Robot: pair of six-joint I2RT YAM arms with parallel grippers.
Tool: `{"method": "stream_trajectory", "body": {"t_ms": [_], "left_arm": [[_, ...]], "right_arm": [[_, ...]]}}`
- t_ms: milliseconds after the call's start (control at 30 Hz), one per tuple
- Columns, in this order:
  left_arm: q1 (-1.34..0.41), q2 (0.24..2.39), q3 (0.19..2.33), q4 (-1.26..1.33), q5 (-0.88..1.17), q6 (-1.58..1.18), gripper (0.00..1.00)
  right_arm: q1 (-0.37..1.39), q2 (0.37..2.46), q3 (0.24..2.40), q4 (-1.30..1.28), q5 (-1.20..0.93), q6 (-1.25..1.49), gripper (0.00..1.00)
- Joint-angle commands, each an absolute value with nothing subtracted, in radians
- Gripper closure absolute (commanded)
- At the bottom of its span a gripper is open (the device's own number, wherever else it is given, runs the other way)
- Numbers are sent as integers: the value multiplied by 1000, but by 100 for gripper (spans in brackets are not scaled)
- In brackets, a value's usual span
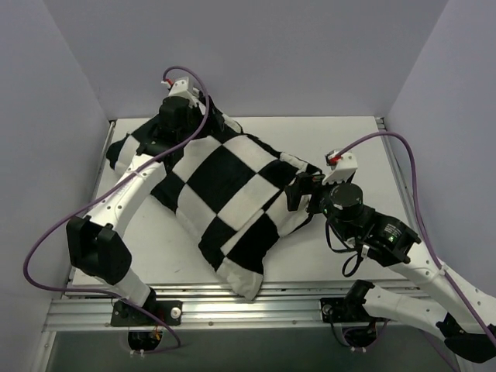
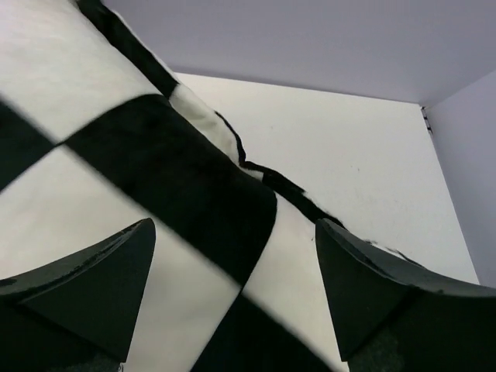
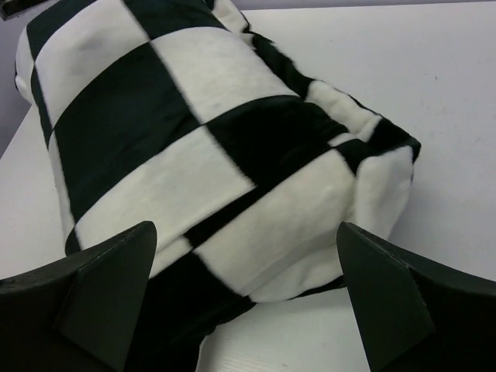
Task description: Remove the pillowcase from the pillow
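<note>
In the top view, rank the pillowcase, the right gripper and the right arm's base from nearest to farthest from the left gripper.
1. The pillowcase: right at the left gripper, far left.
2. The right gripper: across the pillowcase, at its right end.
3. The right arm's base: near edge, right side, plainly farthest.

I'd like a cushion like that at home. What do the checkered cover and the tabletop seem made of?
The pillowcase looks like soft plush or fleece: matte, fuzzy nap, rounded folds. The table looks like hard, smooth white board, perhaps laminate or painted; flat, slightly speckled, which one I cannot tell.
</note>
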State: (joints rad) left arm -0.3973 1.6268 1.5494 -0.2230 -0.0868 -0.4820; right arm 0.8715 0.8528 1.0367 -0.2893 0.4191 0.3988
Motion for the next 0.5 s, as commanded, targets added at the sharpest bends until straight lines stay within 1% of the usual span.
{"method": "stream_trajectory", "body": {"t_ms": [0,200,367,467], "left_arm": [[-393,1533,1629,-207,-107,-439,7],[-403,1407,1602,-356,-55,-376,7],[-414,1238,1404,-411,35,-360,6],[-449,1160,1298,-446,57,-361,6]], "right_arm": [[874,859,1058,-272,443,393,4],[873,902,1020,-226,431,416,6],[842,939,925,-157,414,442,10],[763,977,893,-126,329,454,12]]}}
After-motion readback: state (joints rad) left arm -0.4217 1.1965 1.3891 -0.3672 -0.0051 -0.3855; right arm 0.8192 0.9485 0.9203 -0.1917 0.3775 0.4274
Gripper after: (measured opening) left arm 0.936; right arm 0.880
